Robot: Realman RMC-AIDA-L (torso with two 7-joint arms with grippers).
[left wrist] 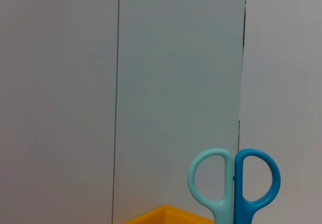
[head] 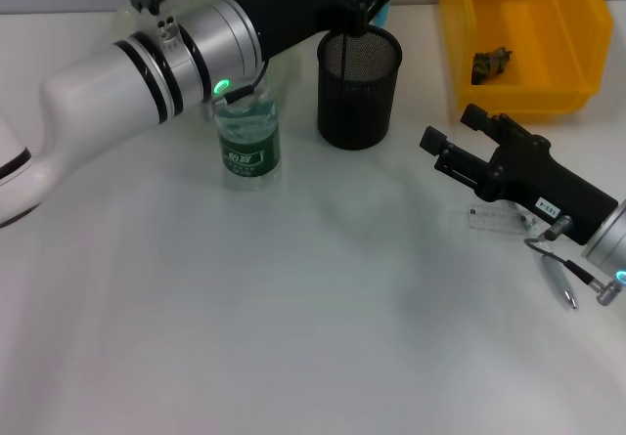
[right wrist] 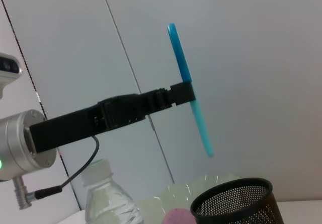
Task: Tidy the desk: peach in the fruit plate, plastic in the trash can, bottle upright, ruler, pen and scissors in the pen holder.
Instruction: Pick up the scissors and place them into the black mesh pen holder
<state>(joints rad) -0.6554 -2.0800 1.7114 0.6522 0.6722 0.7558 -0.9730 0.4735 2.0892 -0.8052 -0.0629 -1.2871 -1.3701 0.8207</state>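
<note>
Your left gripper clamps the stiff, light blue plastic-handled scissors mid-length, above the black mesh pen holder at twelve o'clock; right gripper hangs released at three o'clock.

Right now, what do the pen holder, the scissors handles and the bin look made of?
Pen holder: black wire mesh, probably metal, since you can see through its wall. Scissors held in the left gripper: smooth two-tone blue handles, likely plastic. Bin: glossy yellow, moulded plastic by the look.
</note>
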